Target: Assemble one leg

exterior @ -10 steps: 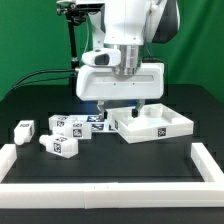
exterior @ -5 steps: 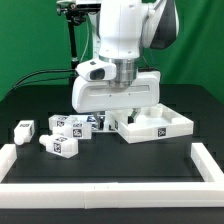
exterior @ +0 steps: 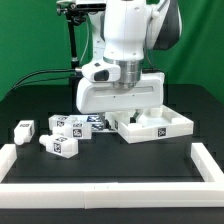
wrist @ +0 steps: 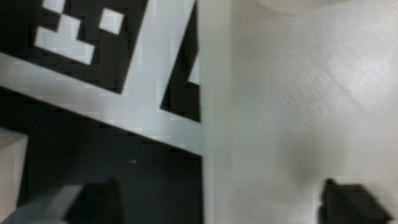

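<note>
Four small white legs with black-and-white tags lie on the black table at the exterior view's left: one [exterior: 23, 129] far left, one [exterior: 60, 144] nearer the front, two [exterior: 68, 126] behind it. My gripper [exterior: 122, 113] is low over the left edge of the large white tray-like panel [exterior: 160, 128], apart from the legs. In the wrist view the gripper [wrist: 217, 200] is open and empty. Its dark fingertips [wrist: 89, 200] stand wide apart, one over the black table and one over the panel's white surface [wrist: 294, 110]. Part of a leg shows at the wrist view's left edge.
The marker board [wrist: 98, 50] lies beside the panel under my hand, and it also shows in the exterior view [exterior: 95, 121]. A low white rail [exterior: 100, 190] borders the table's front and sides. A black stand [exterior: 72, 40] rises at the back.
My gripper has come down slightly, onto the panel's left edge. Over the last half second it has barely moved. The legs have not moved.
</note>
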